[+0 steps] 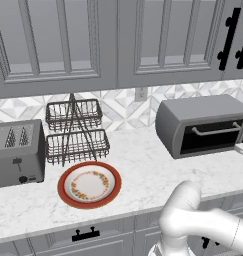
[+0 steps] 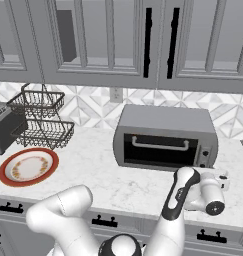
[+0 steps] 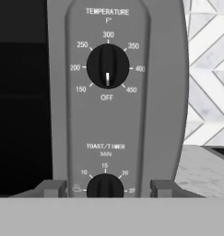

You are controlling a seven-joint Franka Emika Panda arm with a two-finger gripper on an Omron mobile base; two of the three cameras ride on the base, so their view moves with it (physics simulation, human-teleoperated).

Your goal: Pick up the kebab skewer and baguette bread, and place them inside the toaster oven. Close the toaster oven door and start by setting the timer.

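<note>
Hand view looks straight at the oven's (image 3: 118, 92) knob panel. The timer knob (image 3: 104, 186) sits low, right between the two fingers (image 3: 52, 188) of the gripper (image 3: 106, 188). The fingers stand apart, one on each side of the knob; I cannot tell if they touch it. Above it, the temperature knob (image 3: 108, 66) points to OFF. The arm (image 2: 180, 192) bends low and reaches to the oven's right end. The door (image 2: 159, 150) is shut. Far left of the oven lies a plate (image 2: 28, 167).

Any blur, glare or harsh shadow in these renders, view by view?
Left base view: flat light, faint shadow under the red-rimmed floral plate. Right base view: no glare on the grey metal toaster oven. Hand view: black timer knob sharp, dial lettering slightly soft.
</note>
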